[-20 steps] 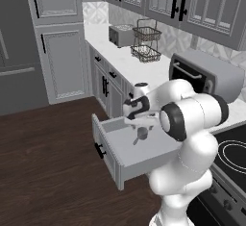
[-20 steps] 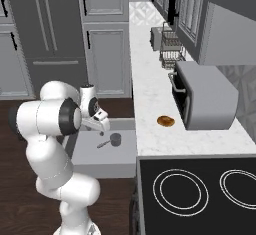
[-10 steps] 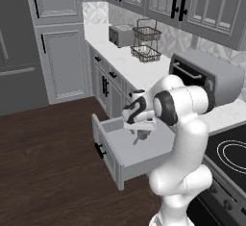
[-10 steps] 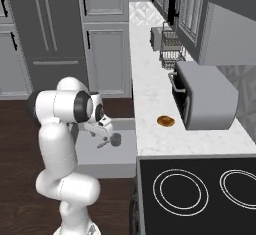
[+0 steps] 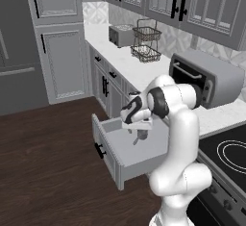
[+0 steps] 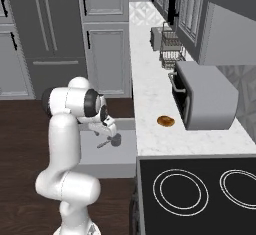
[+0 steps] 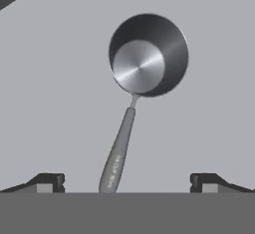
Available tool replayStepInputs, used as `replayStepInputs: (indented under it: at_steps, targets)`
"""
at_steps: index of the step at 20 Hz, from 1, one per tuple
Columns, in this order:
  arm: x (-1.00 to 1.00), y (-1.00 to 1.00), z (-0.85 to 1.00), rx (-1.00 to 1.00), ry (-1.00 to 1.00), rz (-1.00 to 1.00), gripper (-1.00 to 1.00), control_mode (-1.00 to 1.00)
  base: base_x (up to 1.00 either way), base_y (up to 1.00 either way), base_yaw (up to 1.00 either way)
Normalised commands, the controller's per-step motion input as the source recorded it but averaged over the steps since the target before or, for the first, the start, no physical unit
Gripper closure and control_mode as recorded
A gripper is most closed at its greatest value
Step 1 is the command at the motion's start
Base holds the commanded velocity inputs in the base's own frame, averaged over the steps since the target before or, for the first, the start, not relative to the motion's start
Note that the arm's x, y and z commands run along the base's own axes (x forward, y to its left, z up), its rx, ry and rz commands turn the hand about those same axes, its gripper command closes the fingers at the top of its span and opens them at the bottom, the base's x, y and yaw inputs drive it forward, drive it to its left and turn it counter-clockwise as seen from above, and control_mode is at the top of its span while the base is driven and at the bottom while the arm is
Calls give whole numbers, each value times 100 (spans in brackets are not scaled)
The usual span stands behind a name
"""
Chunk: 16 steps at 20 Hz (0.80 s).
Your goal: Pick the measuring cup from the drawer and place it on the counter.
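Claw (image 7: pixel 127 182) is spread wide open, holding nothing, pointed down into the wide shallow grey drawer (image 5: pixel 111 149), which is pulled out from the grey cabinets with its panelled front and black bar handle (image 5: pixel 100 150) facing the dark wood floor (image 5: pixel 43 172). Small shiny silver-grey metal measuring cup (image 7: pixel 148 55) lies upright on the plain grey drawer floor, bowl open to the camera, thin straight handle (image 7: pixel 118 151) running from the bowl toward the claw. Hand view: handle end sits between the two dark fingertips (image 7: pixel 47 182) but left of centre, nearer the left tip; no contact visible on either tip. Cup bowl is well ahead of the tips. Left base view: claw (image 5: pixel 136 128) hangs just above the cup (image 5: pixel 141 135) inside the drawer, white arm folded over it. Right base view: cup (image 6: pixel 113 140) sits toward the tabletop side of the drawer (image 6: pixel 100 154), claw (image 6: pixel 104 131) right over its handle end. Long white marble-patterned tabletop (image 6: pixel 150 109) runs alongside, carrying a brown glazed doughnut (image 6: pixel 166 121) just beside a grey toaster oven (image 6: pixel 202 95), with a black wire basket (image 6: pixel 169 54) and a silver toaster (image 6: pixel 156 37) further along. Black glass stovetop (image 6: pixel 200 189) adjoins the near end of the tabletop.
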Motion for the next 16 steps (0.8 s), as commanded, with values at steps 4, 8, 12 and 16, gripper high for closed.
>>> replayStepInputs:
  at_steps: [4,8,12,16]
  targets:
    - [26,0,-55,0,1,0,-100,-100,0,0,0]
    - [27,0,-69,0,1,0,-100,-100,0,0,0]
    - [7,-4,-31,0,1,0,-100,-100,0,0,0]
    - [-11,-1,-49,0,8,0,-100,-100,0,0,0]
